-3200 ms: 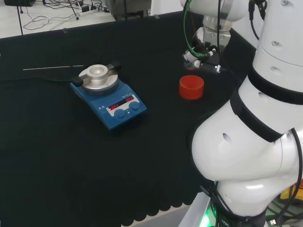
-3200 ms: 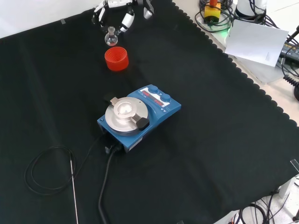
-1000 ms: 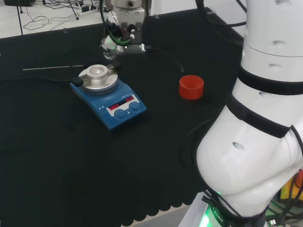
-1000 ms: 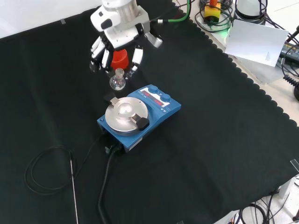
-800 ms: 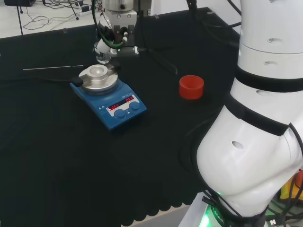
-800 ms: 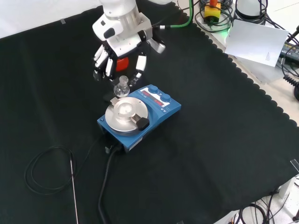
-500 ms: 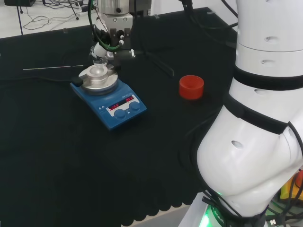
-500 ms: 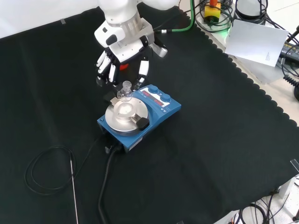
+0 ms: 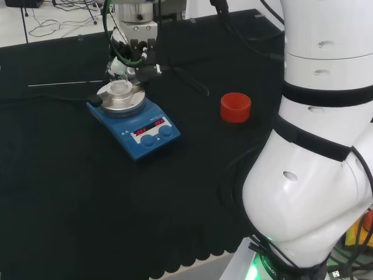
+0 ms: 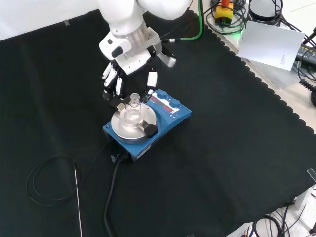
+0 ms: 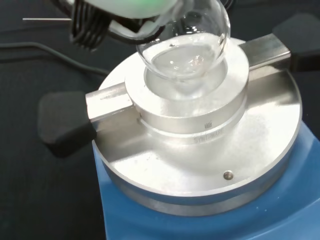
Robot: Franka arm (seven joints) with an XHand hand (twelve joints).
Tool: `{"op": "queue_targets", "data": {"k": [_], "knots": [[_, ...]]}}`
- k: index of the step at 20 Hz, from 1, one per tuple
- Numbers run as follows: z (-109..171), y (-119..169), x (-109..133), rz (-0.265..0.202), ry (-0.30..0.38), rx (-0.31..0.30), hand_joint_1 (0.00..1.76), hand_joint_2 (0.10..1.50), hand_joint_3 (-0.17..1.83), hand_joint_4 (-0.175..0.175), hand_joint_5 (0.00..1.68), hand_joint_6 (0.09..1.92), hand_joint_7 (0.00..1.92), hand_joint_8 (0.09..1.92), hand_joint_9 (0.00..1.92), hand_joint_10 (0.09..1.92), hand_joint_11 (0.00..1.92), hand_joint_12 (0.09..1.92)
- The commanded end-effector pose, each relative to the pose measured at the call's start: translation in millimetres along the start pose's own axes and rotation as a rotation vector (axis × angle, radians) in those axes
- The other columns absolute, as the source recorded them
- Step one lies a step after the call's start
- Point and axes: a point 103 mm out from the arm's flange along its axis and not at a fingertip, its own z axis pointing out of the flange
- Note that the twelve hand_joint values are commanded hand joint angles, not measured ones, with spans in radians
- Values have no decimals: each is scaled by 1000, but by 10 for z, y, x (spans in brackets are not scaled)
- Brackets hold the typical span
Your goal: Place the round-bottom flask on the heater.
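Note:
The round-bottom flask (image 10: 132, 109) is small, clear glass with a short neck. It stands upright with its bulb (image 11: 185, 45) in or just above the hollow of the silver block (image 11: 200, 125) on the blue heater (image 10: 170, 112); I cannot tell whether it touches. The hand (image 10: 129, 49) hangs over the heater, fingers (image 10: 150, 79) curled down around the flask's neck. In the head view the hand (image 9: 133, 55) is above the flask (image 9: 120, 86) at the heater's (image 9: 148, 131) far end.
A red ribbed ring stand (image 9: 235, 107) sits on the cloth right of the heater in the head view. A thin metal rod (image 10: 78, 197) and the heater's looped black cable (image 10: 44, 182) lie at the front view's lower left.
The hand carried the flask from above the red stand over to the heater and lowered it; in the last half second the bulb came down onto the block's middle.

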Motion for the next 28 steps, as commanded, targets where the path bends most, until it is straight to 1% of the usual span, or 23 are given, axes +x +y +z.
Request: {"op": "queue_targets", "data": {"k": [1,8,10,11,12,13,14,15,16,17,19,20,22,25,28], "knots": [[79,45,21,-6,3,17,1072,719,721,153,1080,1036,403,701,683,598,498,1295],[138,85,-25,-1,4,28,1073,718,722,152,1081,1035,402,701,683,599,499,1294],[156,94,-52,2,19,31,1073,718,723,152,1081,1035,402,701,683,599,499,1294],[166,98,-69,2,33,34,1070,731,703,149,1072,1039,400,703,680,601,499,1295],[175,104,-85,2,45,41,1060,769,636,158,1057,1033,392,708,673,606,496,1297],[184,108,-97,1,53,49,1045,833,521,166,1034,1027,372,716,659,618,488,1303],[189,111,-108,0,56,54,991,841,459,85,971,970,352,720,638,629,476,1306],[193,113,-116,-1,58,58,948,815,459,15,897,923,333,723,617,641,463,1311],[195,113,-123,-3,58,61,920,781,490,-28,837,897,319,726,600,653,452,1315],[196,113,-129,-4,58,64,895,742,517,-49,751,875,303,728,581,663,439,1321],[195,107,-136,-7,57,70,858,688,539,-60,579,822,272,727,554,672,417,1326],[192,102,-141,-7,58,71,849,676,542,-60,536,807,263,726,547,674,411,1328],[180,88,-149,-8,58,70,828,653,538,-55,427,718,240,730,525,685,390,1342],[138,41,-169,-8,61,59,820,645,534,-53,394,651,228,739,510,701,383,1345],[56,-48,-207,-1,65,42,785,633,509,-44,362,532,213,740,487,711,364,1353]]}}
